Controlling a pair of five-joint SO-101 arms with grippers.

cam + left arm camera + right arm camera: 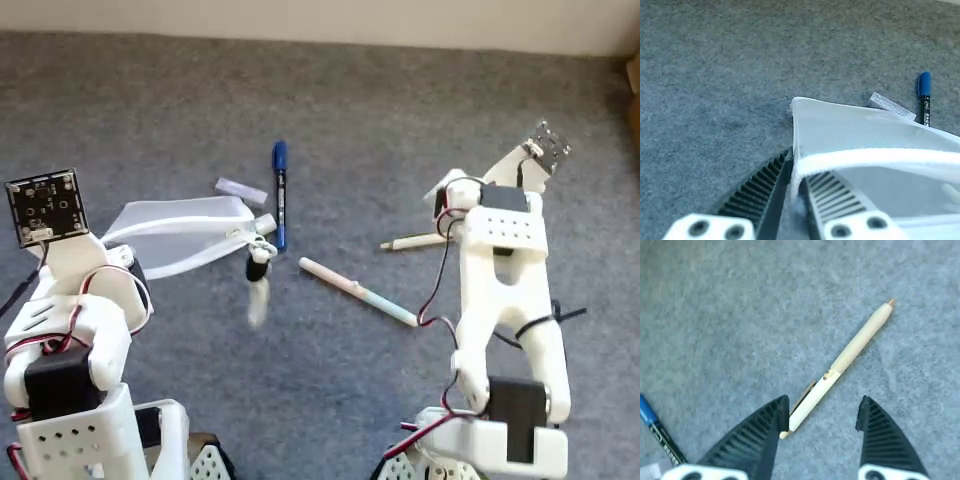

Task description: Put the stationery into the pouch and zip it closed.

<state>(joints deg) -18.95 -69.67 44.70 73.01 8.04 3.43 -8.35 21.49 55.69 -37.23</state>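
Barely started imo: left pincer (797,167) is clamped on the white mesh pouch (865,135) edge, right pincer (824,399) spread wide over a cream pen (855,347). Blue marker (280,200) and pastel pen (355,290) lie loose on the table (400,120). Zipping's left too.

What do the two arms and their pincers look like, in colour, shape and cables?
The left arm and the right arm are white plastic shells with rows of small holes, black motor blocks, and thin red, black and white cables. The left pincer and the right pincer have black, ribbed, pointed fingers on white bases with screw holes.
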